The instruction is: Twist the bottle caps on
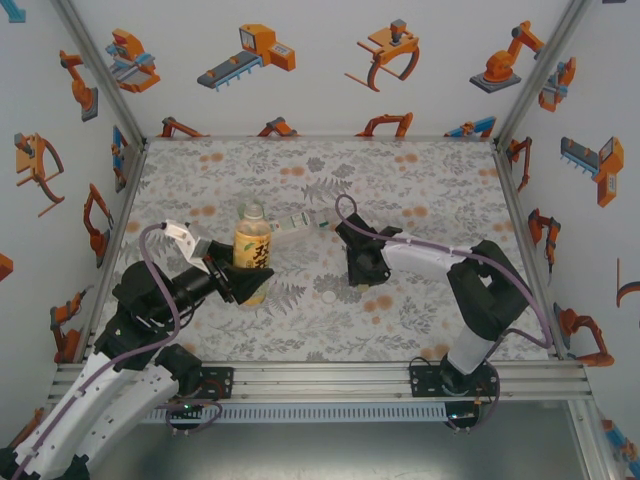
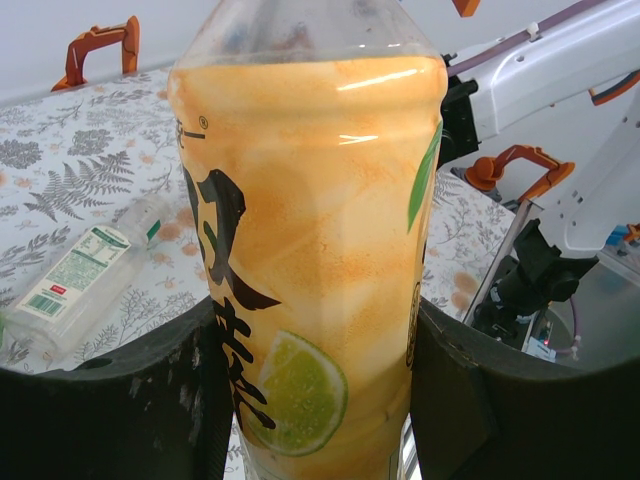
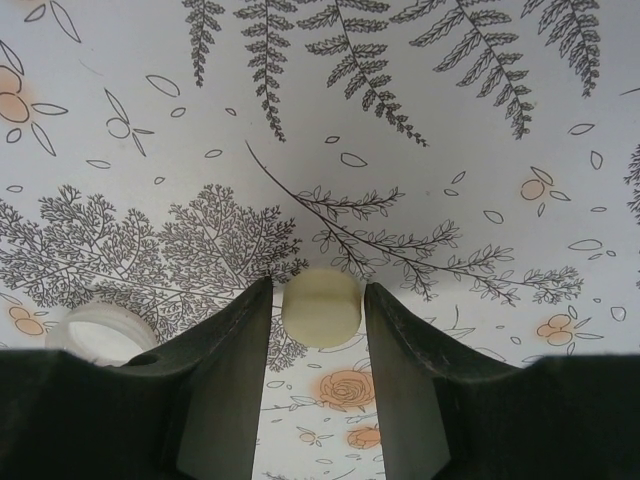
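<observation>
While a pale, smooth round cap sits between the right end effector's closing fingers over the fern-printed surface, the left end effector clenches the upright amber bottle; a clear bottle lies flat just behind.

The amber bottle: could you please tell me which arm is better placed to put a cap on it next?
Right, probably: the right pincer is closing around a pale cap, while the left pincer holds the amber bottle upright.
</observation>
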